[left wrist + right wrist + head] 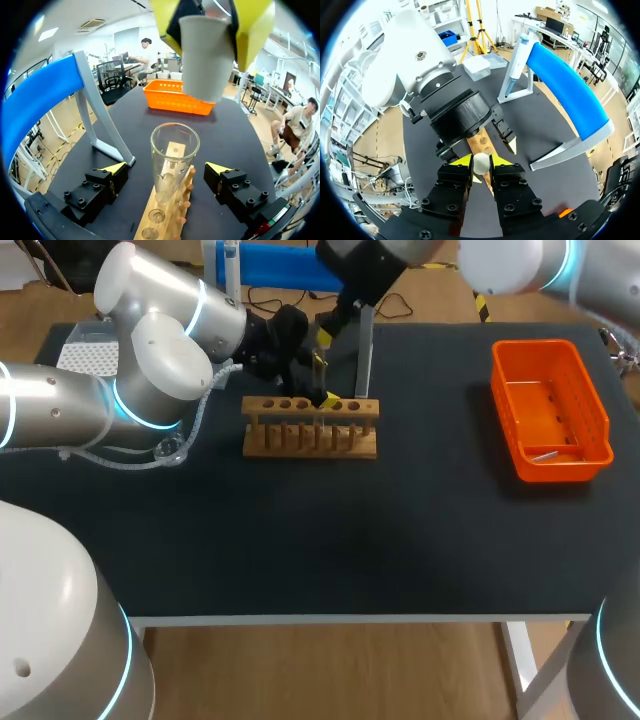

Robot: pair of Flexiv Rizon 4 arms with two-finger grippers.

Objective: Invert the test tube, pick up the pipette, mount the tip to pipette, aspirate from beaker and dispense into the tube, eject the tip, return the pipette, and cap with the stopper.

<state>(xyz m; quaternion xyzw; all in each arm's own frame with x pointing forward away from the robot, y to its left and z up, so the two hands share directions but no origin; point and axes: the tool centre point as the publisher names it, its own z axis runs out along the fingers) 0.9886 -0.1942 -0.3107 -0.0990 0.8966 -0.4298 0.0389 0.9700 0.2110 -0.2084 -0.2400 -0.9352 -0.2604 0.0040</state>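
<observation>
No text, label, number or sign is showing clearly enough to be read in any view. The test tube (174, 155), the stopper (206, 55), the wooden rack (310, 443) and the orange basket (504, 400) on the desk are carrying no legible print.

A clear test tube (173, 162) stands upright in the wooden rack (310, 443), grey stopper (206, 55) just above.

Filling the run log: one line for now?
capping | right jaws shut on stopper above tube | left jaws open around tube | tube in rack
</observation>
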